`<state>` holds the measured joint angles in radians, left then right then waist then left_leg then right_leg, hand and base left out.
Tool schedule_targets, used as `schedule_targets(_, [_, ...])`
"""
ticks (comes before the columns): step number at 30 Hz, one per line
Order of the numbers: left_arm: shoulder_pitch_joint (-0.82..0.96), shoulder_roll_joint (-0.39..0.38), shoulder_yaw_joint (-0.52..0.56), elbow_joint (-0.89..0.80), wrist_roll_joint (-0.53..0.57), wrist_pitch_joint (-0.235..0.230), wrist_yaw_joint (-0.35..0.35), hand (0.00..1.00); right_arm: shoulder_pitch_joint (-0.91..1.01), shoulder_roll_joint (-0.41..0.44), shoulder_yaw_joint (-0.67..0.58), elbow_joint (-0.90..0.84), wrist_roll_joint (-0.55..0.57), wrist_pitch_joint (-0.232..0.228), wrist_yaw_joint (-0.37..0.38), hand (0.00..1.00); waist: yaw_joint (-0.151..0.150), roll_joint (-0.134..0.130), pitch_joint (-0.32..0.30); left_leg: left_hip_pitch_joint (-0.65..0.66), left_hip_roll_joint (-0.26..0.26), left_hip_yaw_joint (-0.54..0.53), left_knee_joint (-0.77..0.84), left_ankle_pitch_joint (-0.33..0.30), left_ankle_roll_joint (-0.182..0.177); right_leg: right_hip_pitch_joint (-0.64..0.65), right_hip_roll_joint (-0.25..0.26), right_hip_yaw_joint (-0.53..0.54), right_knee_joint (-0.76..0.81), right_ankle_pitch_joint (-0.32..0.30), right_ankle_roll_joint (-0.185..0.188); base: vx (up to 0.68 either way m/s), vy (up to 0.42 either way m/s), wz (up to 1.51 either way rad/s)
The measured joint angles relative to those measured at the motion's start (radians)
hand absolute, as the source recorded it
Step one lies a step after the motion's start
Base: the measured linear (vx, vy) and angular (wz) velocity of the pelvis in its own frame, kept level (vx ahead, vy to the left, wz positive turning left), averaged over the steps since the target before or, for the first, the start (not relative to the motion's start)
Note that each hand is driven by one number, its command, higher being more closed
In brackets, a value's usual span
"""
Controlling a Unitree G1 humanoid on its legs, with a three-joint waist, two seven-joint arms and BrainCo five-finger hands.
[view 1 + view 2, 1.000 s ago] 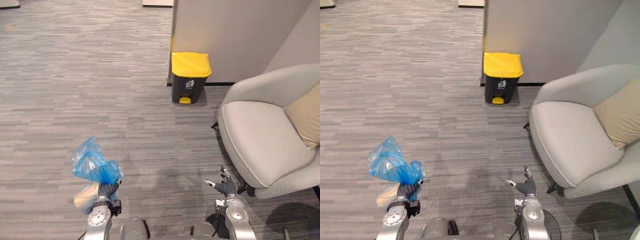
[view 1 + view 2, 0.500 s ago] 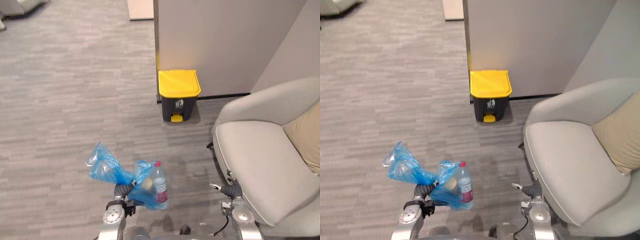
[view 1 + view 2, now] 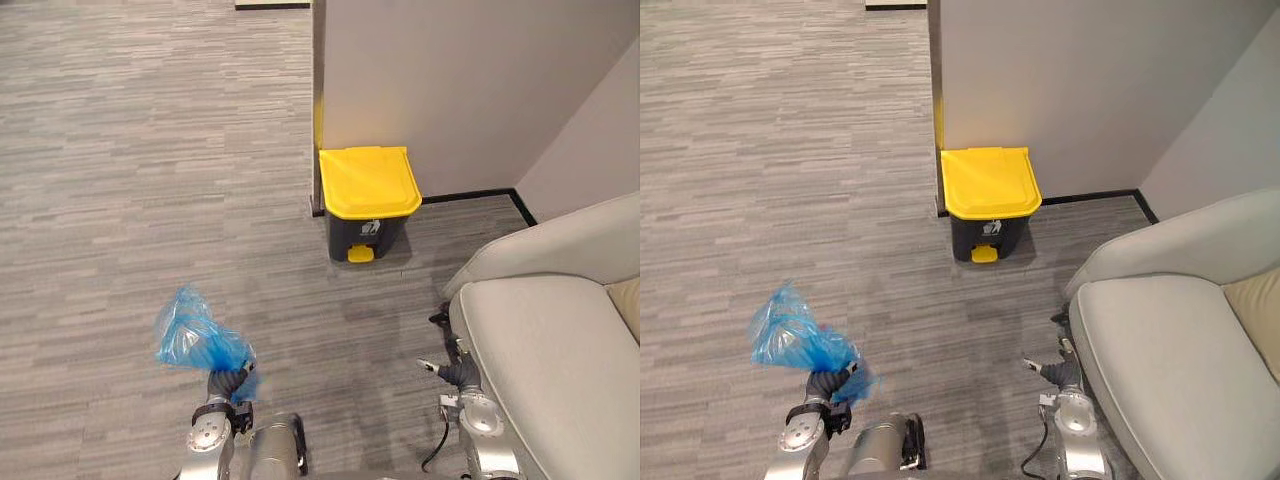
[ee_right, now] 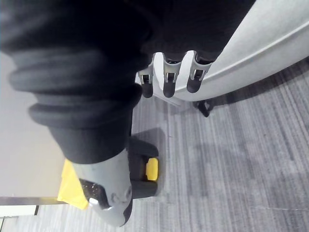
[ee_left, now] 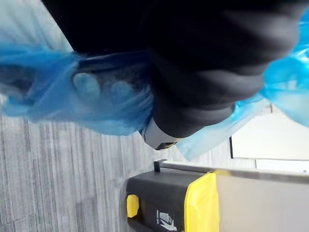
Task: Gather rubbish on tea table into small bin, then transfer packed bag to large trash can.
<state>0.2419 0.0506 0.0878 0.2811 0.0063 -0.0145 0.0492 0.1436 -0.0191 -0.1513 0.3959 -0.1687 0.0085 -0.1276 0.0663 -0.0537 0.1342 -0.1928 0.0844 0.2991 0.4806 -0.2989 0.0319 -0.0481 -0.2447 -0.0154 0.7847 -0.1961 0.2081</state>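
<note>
We clench our left hand [image 3: 228, 383] round the neck of a crinkled translucent blue bag [image 3: 190, 340] flaring out to our left, our right hand [image 3: 452, 372] hangs loose-fingered and empty beside a smooth grey armchair [image 3: 550, 350], and beyond stands a boxy, yellow-lidded trash can [image 3: 367, 205].

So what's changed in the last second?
The camera has moved closer to the yellow-lidded trash can. The blue bag still flares out to the left of the left hand. The left hand stays shut on it; the right hand stays open and empty; the lid stays closed.
</note>
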Motion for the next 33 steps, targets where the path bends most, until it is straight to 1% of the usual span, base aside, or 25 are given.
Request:
schedule_targets(1, [0.002, 0.011, -0.008, -0.007, 0.000, 0.000, 0.002, 1.00, 0.010, 0.002, 0.008, 0.000, -0.001, 0.000, 0.000, 0.00, -0.001, 0.007, 0.004, 0.064, 0.000, -0.001, -0.031, -0.019, 0.002, -0.076, 0.007, -0.010, 0.130, -0.027, -0.038, 0.36, -0.002, -0.08])
schedule_targets(2, [0.002, 0.013, -0.008, -0.010, 0.000, 0.000, 0.003, 1.00, 0.013, 0.003, 0.009, 0.000, -0.001, 0.001, 0.001, 0.00, -0.002, 0.009, 0.006, 0.091, 0.001, -0.001, -0.047, -0.025, 0.000, -0.106, 0.013, -0.021, 0.168, -0.041, -0.047, 0.36, -0.039, -0.06])
schedule_targets(3, [0.002, 0.013, -0.008, -0.011, 0.000, 0.000, 0.008, 1.00, 0.016, 0.006, 0.010, 0.000, -0.001, 0.001, 0.001, 0.00, -0.009, 0.016, 0.011, 0.136, 0.002, -0.002, -0.072, -0.034, -0.006, -0.158, 0.026, -0.043, 0.201, -0.059, -0.077, 0.37, -0.078, 0.14])
schedule_targets(4, [0.001, 0.013, -0.008, -0.013, -0.002, 0.000, 0.017, 1.00, 0.015, 0.012, 0.011, -0.001, -0.001, 0.001, 0.001, 0.00, -0.031, 0.016, 0.011, 0.188, 0.003, -0.012, -0.106, -0.042, -0.019, -0.238, 0.044, -0.081, 0.190, -0.084, -0.117, 0.37, -0.102, 0.21])
schedule_targets(6, [-0.003, 0.013, -0.010, -0.012, -0.006, 0.000, 0.018, 1.00, 0.012, 0.012, 0.012, -0.001, -0.001, 0.001, 0.001, 0.00, -0.052, 0.008, 0.014, 0.226, 0.016, -0.028, -0.118, -0.056, -0.051, -0.319, 0.075, -0.109, 0.113, -0.096, -0.131, 0.47, -0.232, 0.35])
schedule_targets(7, [-0.008, 0.015, -0.015, -0.008, -0.007, 0.000, 0.018, 1.00, 0.015, 0.011, 0.010, 0.000, -0.001, 0.001, 0.000, 0.00, -0.057, -0.002, 0.013, 0.243, 0.023, -0.045, -0.118, -0.078, -0.086, -0.362, 0.108, -0.122, -0.033, -0.080, -0.136, 0.40, -0.228, 0.42])
schedule_targets(8, [-0.009, 0.018, -0.017, -0.005, -0.009, 0.000, 0.018, 1.00, 0.020, 0.012, 0.009, 0.002, -0.001, 0.001, 0.000, 0.00, -0.056, -0.012, 0.008, 0.247, 0.021, -0.054, -0.115, -0.086, -0.098, -0.363, 0.121, -0.124, -0.127, -0.045, -0.142, 0.45, -0.208, 0.43])
schedule_targets(9, [-0.036, 0.008, -0.015, 0.052, -0.013, 0.003, 0.017, 1.00, 0.020, -0.007, 0.003, 0.038, -0.001, 0.001, 0.000, 0.00, -0.057, 0.006, 0.010, 0.279, 0.035, -0.108, -0.123, -0.103, -0.124, -0.329, 0.142, -0.141, -0.172, 0.005, -0.208, 0.36, -0.132, 0.21])
schedule_targets(10, [-0.038, 0.001, -0.015, 0.060, -0.013, 0.008, 0.016, 1.00, 0.013, -0.013, 0.002, 0.050, -0.001, 0.005, 0.000, 0.00, -0.050, 0.024, 0.002, 0.275, 0.047, -0.128, -0.136, -0.089, -0.129, -0.327, 0.158, -0.146, -0.180, 0.001, -0.216, 0.43, -0.165, 0.20])
schedule_targets(13, [-0.050, -0.017, -0.028, 0.061, -0.013, 0.007, 0.015, 1.00, 0.011, -0.019, -0.012, 0.042, 0.001, 0.007, -0.001, 0.00, -0.062, 0.044, 0.012, 0.294, 0.062, -0.182, -0.172, -0.007, -0.131, -0.289, 0.157, -0.204, -0.181, -0.042, -0.247, 0.42, -0.184, 0.45])
schedule_targets(14, [-0.055, -0.023, -0.037, 0.061, -0.013, 0.007, 0.011, 1.00, 0.024, -0.016, -0.011, 0.039, 0.001, 0.007, -0.001, 0.00, -0.063, 0.047, 0.015, 0.293, 0.077, -0.205, -0.114, 0.012, -0.144, -0.236, 0.160, -0.228, -0.200, -0.059, -0.251, 0.36, -0.179, 0.58])
schedule_targets(15, [-0.059, -0.039, -0.038, 0.059, -0.013, 0.007, -0.003, 1.00, 0.042, -0.010, -0.007, 0.015, 0.002, 0.007, 0.000, 0.00, -0.060, 0.054, 0.020, 0.255, 0.101, -0.232, 0.049, 0.041, -0.165, -0.153, 0.174, -0.250, -0.247, -0.072, -0.253, 0.34, -0.176, 0.48])
schedule_targets(16, [-0.060, -0.047, -0.039, 0.056, -0.013, 0.007, -0.006, 1.00, 0.045, -0.011, -0.004, 0.001, 0.002, 0.006, 0.000, 0.00, -0.055, 0.061, 0.023, 0.229, 0.113, -0.239, 0.134, 0.064, -0.170, -0.122, 0.184, -0.257, -0.267, -0.073, -0.253, 0.31, -0.115, 0.19])
schedule_targets(17, [-0.048, -0.057, -0.039, 0.044, -0.013, 0.006, -0.009, 1.00, 0.046, -0.009, 0.010, -0.021, 0.003, 0.002, 0.000, 0.00, -0.049, 0.063, 0.024, 0.153, 0.140, -0.248, 0.310, 0.082, -0.175, -0.066, 0.196, -0.253, -0.318, -0.085, -0.263, 0.31, -0.037, 0.00])
schedule_targets(18, [-0.047, -0.062, -0.038, 0.039, -0.013, 0.005, -0.017, 1.00, 0.033, -0.007, 0.013, -0.033, 0.008, -0.003, -0.001, 0.00, -0.048, 0.072, 0.028, 0.055, 0.164, -0.236, 0.465, 0.070, -0.156, -0.018, 0.208, -0.252, -0.363, -0.096, -0.259, 0.28, 0.006, -0.05])
schedule_targets(20, [-0.042, -0.066, -0.036, 0.038, -0.013, 0.005, -0.024, 1.00, 0.027, -0.009, 0.012, -0.033, 0.012, -0.002, -0.002, 0.00, -0.034, 0.069, 0.029, -0.025, 0.167, -0.207, 0.497, 0.044, -0.112, 0.015, 0.209, -0.239, -0.389, -0.097, -0.257, 0.20, 0.073, -0.19])
schedule_targets(21, [-0.032, -0.066, -0.032, 0.031, -0.013, 0.006, -0.025, 1.00, 0.022, -0.010, 0.011, -0.033, 0.015, 0.000, -0.003, 0.00, -0.013, 0.069, 0.029, -0.077, 0.161, -0.187, 0.444, 0.013, -0.084, 0.041, 0.207, -0.217, -0.406, -0.103, -0.246, 0.20, 0.124, -0.36])
schedule_targets(22, [-0.025, -0.066, -0.028, 0.026, -0.013, 0.006, -0.025, 1.00, 0.022, -0.010, 0.011, -0.033, 0.019, 0.000, -0.003, 0.00, -0.005, 0.068, 0.030, -0.091, 0.158, -0.182, 0.409, 0.005, -0.085, 0.049, 0.205, -0.210, -0.407, -0.106, -0.240, 0.22, 0.150, -0.46])
schedule_targets(24, [-0.023, -0.068, -0.014, 0.022, -0.013, 0.007, -0.024, 1.00, 0.024, -0.011, 0.006, -0.034, 0.022, 0.001, -0.005, 0.00, 0.003, 0.068, 0.029, -0.119, 0.140, -0.164, 0.209, 0.007, -0.079, 0.067, 0.184, -0.189, -0.387, -0.135, -0.194, 0.26, 0.255, -0.33])
schedule_targets(25, [-0.024, -0.070, -0.007, 0.024, -0.013, 0.006, -0.023, 1.00, 0.026, -0.016, 0.002, -0.039, 0.022, 0.000, -0.007, 0.00, 0.007, 0.077, 0.023, -0.103, 0.123, -0.152, 0.090, 0.092, -0.090, 0.062, 0.173, -0.155, -0.344, -0.176, -0.151, 0.28, 0.281, -0.28])
schedule_targets(26, [-0.022, -0.066, -0.004, 0.026, -0.013, 0.008, -0.022, 1.00, 0.025, -0.011, 0.008, -0.037, 0.024, 0.005, -0.007, 0.00, 0.007, 0.056, 0.020, -0.089, 0.106, -0.131, 0.078, 0.093, -0.085, 0.062, 0.160, -0.134, -0.341, -0.181, -0.145, 0.34, 0.270, -0.14])
schedule_targets(27, [-0.019, -0.049, -0.002, 0.024, -0.013, 0.008, -0.018, 1.00, 0.045, 0.006, 0.004, -0.056, 0.024, 0.001, -0.005, 0.00, -0.001, 0.025, 0.003, -0.080, 0.070, -0.114, 0.061, 0.082, -0.063, 0.066, 0.134, -0.092, -0.383, -0.181, -0.145, 0.27, 0.169, -0.05])
schedule_targets(28, [-0.019, -0.048, 0.003, 0.024, -0.013, 0.008, -0.016, 1.00, 0.048, 0.007, 0.003, -0.057, 0.024, 0.001, -0.005, 0.00, 0.005, 0.018, 0.000, -0.076, 0.061, -0.100, 0.063, 0.072, -0.050, 0.075, 0.127, -0.078, -0.406, -0.176, -0.139, 0.33, 0.206, -0.02])
schedule_targets(31, [-0.009, -0.042, 0.002, 0.022, -0.013, 0.009, -0.002, 1.00, 0.039, 0.012, 0.004, -0.056, 0.022, 0.001, -0.004, 0.00, 0.005, 0.013, -0.002, -0.032, 0.037, -0.052, 0.055, 0.033, -0.029, 0.098, 0.097, -0.020, -0.423, -0.152, -0.107, 0.22, 0.151, -0.26])
schedule_targets(33, [0.009, -0.030, 0.000, 0.016, -0.013, 0.008, -0.001, 1.00, 0.033, 0.016, 0.007, -0.054, 0.019, 0.001, -0.003, 0.00, 0.005, 0.012, -0.001, 0.024, 0.027, -0.016, 0.025, 0.012, -0.030, 0.073, 0.082, 0.022, -0.325, -0.150, -0.103, 0.18, 0.112, -0.57])
